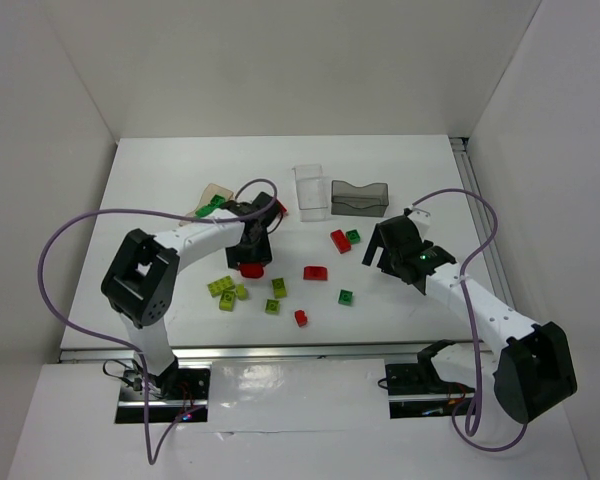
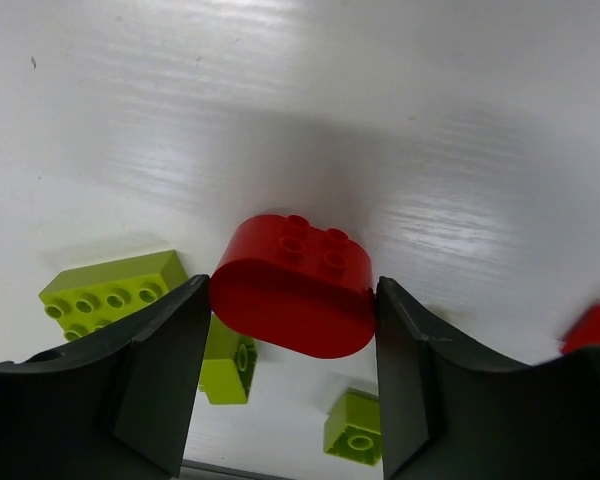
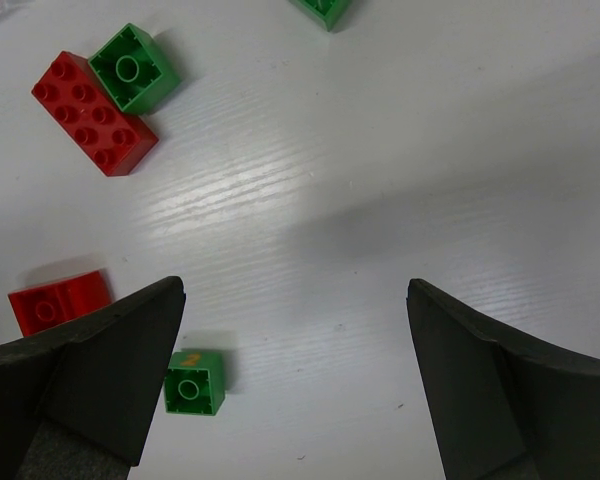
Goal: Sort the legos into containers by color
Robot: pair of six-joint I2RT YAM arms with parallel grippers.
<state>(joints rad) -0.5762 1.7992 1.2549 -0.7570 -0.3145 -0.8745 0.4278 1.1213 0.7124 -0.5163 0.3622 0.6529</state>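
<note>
Left claw (image 2: 293, 305) clamped on a rounded red lego (image 2: 292, 262), near-left of the clear container (image 1: 310, 190); my right claw (image 3: 295, 300) hangs wide apart. Sorting looks barely begun. Three containers stand in a row, while roughly four red legos (image 1: 315, 272), three green (image 1: 346, 297) and four lime (image 1: 220, 287) remain loose before the clear one.

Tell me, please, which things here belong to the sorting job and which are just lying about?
Job: red bricks, green bricks, lime bricks; wooden box, clear box, grey box; rounded red brick in the left gripper.
Lying about: only the arms' purple cables.
</note>
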